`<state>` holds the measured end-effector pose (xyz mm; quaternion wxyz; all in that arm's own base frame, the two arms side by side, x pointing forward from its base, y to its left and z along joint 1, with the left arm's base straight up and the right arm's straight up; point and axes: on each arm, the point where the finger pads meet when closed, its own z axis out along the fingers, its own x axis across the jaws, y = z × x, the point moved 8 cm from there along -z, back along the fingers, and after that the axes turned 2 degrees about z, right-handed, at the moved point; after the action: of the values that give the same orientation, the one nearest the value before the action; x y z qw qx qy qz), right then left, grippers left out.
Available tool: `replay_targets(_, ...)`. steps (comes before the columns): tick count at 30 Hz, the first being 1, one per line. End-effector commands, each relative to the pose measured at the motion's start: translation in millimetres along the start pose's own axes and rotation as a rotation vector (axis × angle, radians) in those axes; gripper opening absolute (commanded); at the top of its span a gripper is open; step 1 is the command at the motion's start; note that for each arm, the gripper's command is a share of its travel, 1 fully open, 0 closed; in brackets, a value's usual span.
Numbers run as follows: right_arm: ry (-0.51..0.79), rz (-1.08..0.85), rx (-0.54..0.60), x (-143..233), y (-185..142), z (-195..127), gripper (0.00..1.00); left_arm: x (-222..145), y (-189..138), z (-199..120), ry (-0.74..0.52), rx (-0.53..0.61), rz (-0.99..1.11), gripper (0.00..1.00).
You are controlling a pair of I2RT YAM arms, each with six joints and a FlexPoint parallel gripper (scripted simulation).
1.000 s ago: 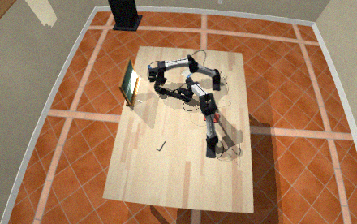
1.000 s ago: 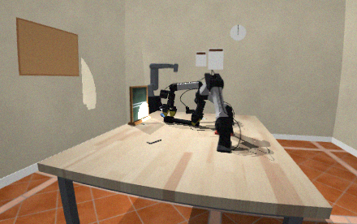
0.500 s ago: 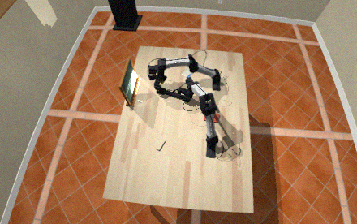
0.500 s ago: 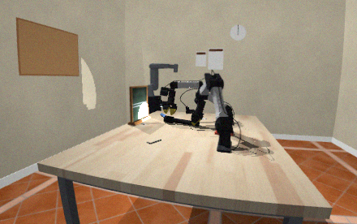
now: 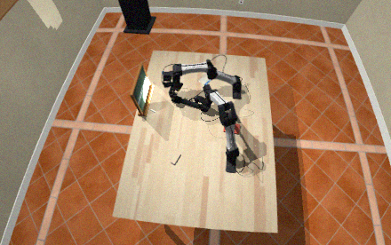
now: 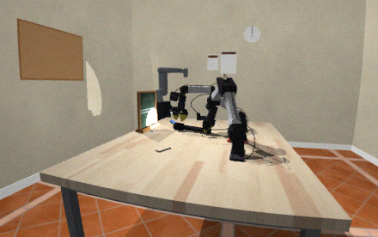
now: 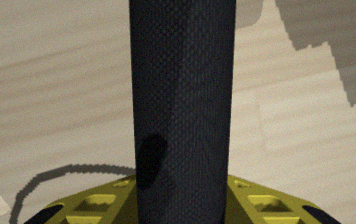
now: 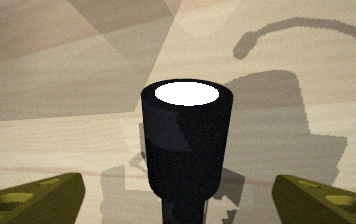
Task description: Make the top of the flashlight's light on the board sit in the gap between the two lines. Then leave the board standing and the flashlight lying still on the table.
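Presently, table (image 5: 200,195) (image 6: 129,167): in use as support; bears both arms and board.
Board (image 5: 139,90) (image 6: 148,103): standing upright at table edge, ahead of flashlight's lit end.
Flashlight (image 5: 191,103) (image 6: 186,127) (image 7: 183,100) (image 8: 186,145): low over or on table, contact not resolvable; long axis pointing from tail towards board, head nearer board.
Left gripper (image 5: 207,105) (image 6: 208,129) (image 7: 182,202): clamped on flashlight barrel near tail; better placed for a slight tilt or slide along axis.
Right gripper (image 5: 172,91) (image 6: 179,116) (image 8: 179,200): fingers apart, astride flashlight head, touching neither side; nearer to board.
Light patch (image 5: 145,93) (image 6: 152,117): on board, lower part in exterior view; likely needing only fine correction.
Two lines (image 6: 144,112): thin; partly washed out by glare, so gap against patch top not readable.
Tail end: cut off in both wrist views.

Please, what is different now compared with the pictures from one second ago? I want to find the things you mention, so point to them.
The right gripper (image 5: 172,89) (image 6: 179,118) (image 8: 179,182) has moved upward and is now open above the flashlight (image 5: 191,103) (image 6: 189,127) (image 7: 182,100) (image 8: 185,145); whether it gripped it before, I cannot tell. The left gripper (image 5: 208,106) (image 6: 208,130) (image 7: 181,183) stays closed on the flashlight, and the board (image 5: 139,93) (image 6: 148,102) still stands.
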<state>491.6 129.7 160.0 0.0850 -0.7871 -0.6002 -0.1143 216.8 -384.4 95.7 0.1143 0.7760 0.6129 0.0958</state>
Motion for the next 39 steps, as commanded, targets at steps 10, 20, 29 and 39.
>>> replay_targets(10,-0.004,0.020,0.044,-12,3,17,1.00,-3,3,-16,-0.035,-0.036,0.020,0.30)
replay_targets(20,0.108,-0.016,-0.030,-7,4,-13,1.00,-3,3,-16,-0.035,-0.036,0.020,0.30)
replay_targets(29,0.185,-0.052,-0.045,-3,-3,-13,1.00,-3,3,-16,-0.035,-0.036,0.020,0.30)
replay_targets(39,0.100,0.016,0.025,-23,-1,16,1.00,-3,3,-16,-0.035,-0.036,0.020,0.30)
